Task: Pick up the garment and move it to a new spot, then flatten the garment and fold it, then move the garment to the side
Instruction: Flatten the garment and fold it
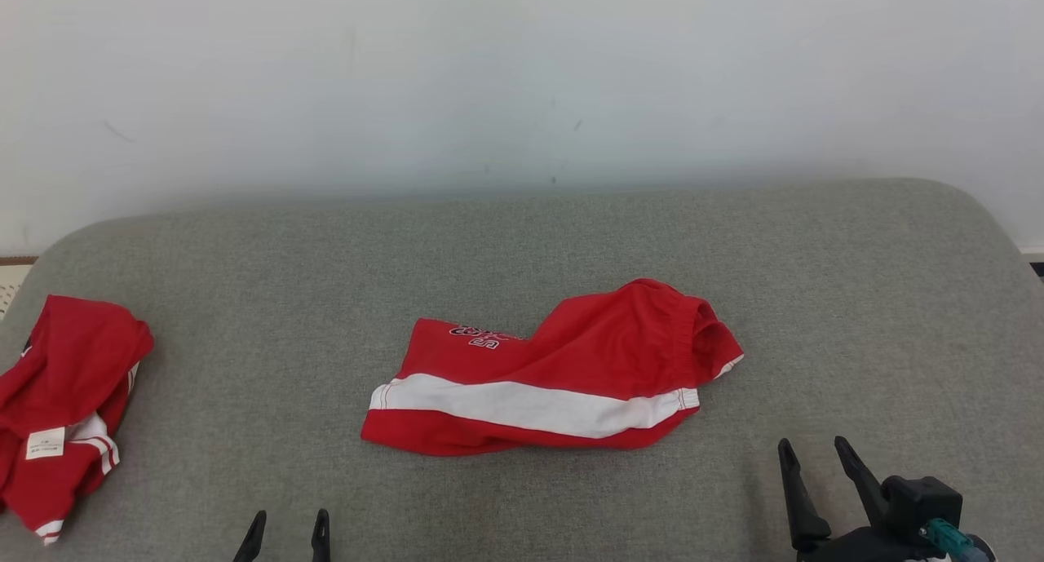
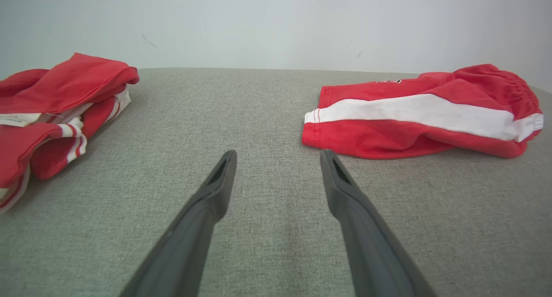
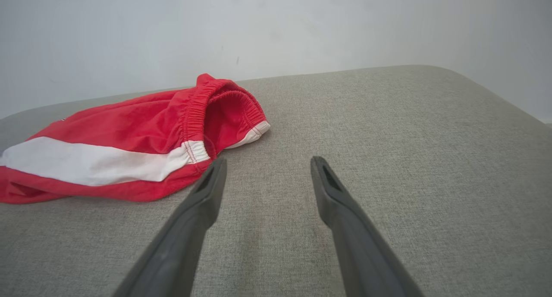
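Left fingers (image 2: 215,189): spread wide apart, nothing between them, poised over bare grey cloth. In the head view they show as two dark tips (image 1: 254,537) at the bottom edge. Right fingers (image 3: 340,198): likewise spread wide and empty, standing at the lower right of the head view (image 1: 795,497), tips pointing away from the robot. Neither pair touches any fabric article. The red shorts (image 1: 555,374), with a broad white stripe along the side, lie about the middle of the grey upholstered surface (image 1: 522,244), ahead of and between the two pairs of fingers. The elastic waistband is turned toward the robot's right and stands partly open (image 3: 120,137). The leg hem is turned toward its left (image 2: 414,111). The cloth is rumpled, with one fold lying across the upper part. The right fingers are near the waistband end, with grey cloth showing between in the head view. A second red garment (image 1: 65,382) lies bunched at the surface's left edge, white label (image 1: 45,444) uppermost, well apart from the shorts (image 2: 56,98). A pale wall (image 1: 522,73) stands behind.
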Controlling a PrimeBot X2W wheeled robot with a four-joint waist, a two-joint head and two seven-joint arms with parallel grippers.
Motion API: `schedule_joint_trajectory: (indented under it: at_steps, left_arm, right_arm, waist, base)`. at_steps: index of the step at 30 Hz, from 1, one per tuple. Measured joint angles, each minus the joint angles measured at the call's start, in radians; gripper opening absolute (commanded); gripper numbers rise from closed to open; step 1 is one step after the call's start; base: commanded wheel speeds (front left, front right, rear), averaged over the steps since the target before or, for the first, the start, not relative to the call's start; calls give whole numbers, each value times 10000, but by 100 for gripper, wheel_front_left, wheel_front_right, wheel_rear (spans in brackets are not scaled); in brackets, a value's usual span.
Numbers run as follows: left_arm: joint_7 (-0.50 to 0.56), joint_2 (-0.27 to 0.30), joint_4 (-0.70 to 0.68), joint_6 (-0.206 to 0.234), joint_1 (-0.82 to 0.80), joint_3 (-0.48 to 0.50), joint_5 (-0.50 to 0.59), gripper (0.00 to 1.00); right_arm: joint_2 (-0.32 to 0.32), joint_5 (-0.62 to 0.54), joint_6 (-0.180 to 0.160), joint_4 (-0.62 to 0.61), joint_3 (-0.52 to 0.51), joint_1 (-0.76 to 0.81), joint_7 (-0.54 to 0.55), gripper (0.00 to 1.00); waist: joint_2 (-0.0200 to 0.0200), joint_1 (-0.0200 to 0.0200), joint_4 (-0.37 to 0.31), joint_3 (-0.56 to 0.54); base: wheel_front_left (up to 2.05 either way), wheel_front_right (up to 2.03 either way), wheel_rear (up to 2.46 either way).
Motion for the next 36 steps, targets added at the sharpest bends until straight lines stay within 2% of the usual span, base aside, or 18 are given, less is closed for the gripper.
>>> schedule_joint_trajectory:
  at_steps: [18, 27, 36]
  left_arm:
    - [0, 0, 54, 228, -110, 408, 15, 100]
    - [0, 0, 104, 295, -131, 487, -98, 100]
    - [0, -6, 178, -157, -606, 77, -105, 100]
  right_arm:
    - [92, 109, 0, -821, 550, 19, 0, 100]
    - [82, 211, 0, -777, 790, 31, 0, 100]
    - [44, 464, 0, -495, 1026, -248, 0, 100]
  waist:
    - [0, 1, 143, 115]
    - [0, 1, 126, 170]
    - [2, 1, 238, 535]
  base:
    - [0, 0, 0]
    - [0, 0, 0]
    - [0, 0, 0]
